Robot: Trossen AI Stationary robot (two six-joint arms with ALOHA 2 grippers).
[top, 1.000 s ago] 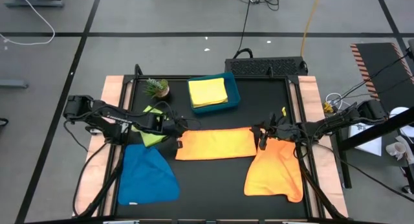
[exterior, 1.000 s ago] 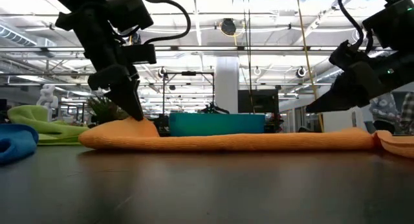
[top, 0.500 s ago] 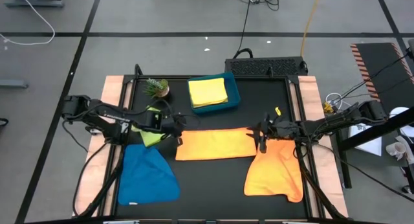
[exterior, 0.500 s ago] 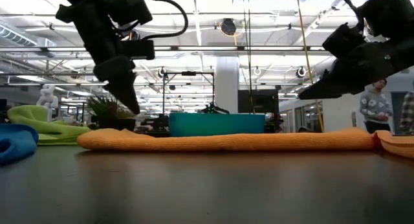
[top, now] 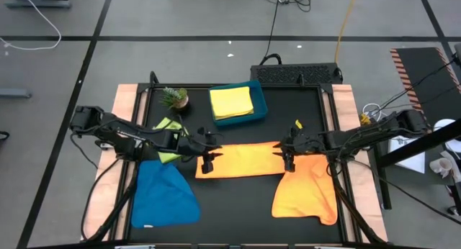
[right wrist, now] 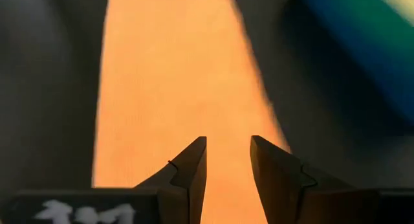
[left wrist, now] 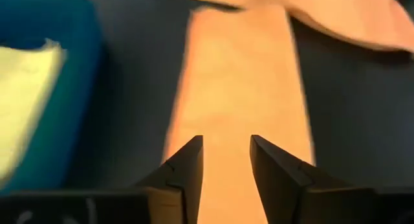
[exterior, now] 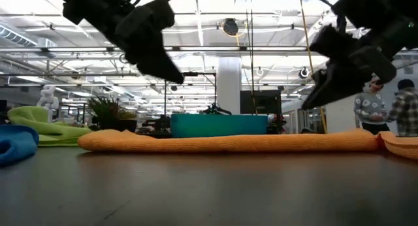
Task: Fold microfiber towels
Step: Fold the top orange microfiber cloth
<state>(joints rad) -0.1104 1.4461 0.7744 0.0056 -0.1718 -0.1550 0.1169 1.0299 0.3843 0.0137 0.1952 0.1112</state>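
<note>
A folded orange microfiber towel (top: pixel 241 160) lies flat on the black table as a long strip running left to right. My left gripper (top: pixel 207 163) hovers open over its left end and my right gripper (top: pixel 288 159) open over its right end. Both are clear of the cloth, as the low view shows (exterior: pixel 171 74) (exterior: pixel 315 98). A second orange towel (top: pixel 306 193) lies spread at the near right, a blue one (top: pixel 164 196) at the near left, and a lime green one (top: pixel 169 137) under the left arm. A yellow one (top: pixel 232 101) rests folded in the teal tray (top: pixel 261 105).
A small potted plant (top: pixel 174 98) stands at the far left next to the tray. Wooden strips (top: pixel 124 119) edge the table on both sides. Bare black tabletop (top: pixel 238 206) lies between the blue and the spread orange towel. People stand in the room behind (exterior: pixel 372 112).
My left gripper has lifted off the orange strip's left end, tipped up toward level and moved a little toward the table's right. My right gripper has stayed about as high and tipped more steeply down over the right end. The orange strip has stayed flat where it was.
</note>
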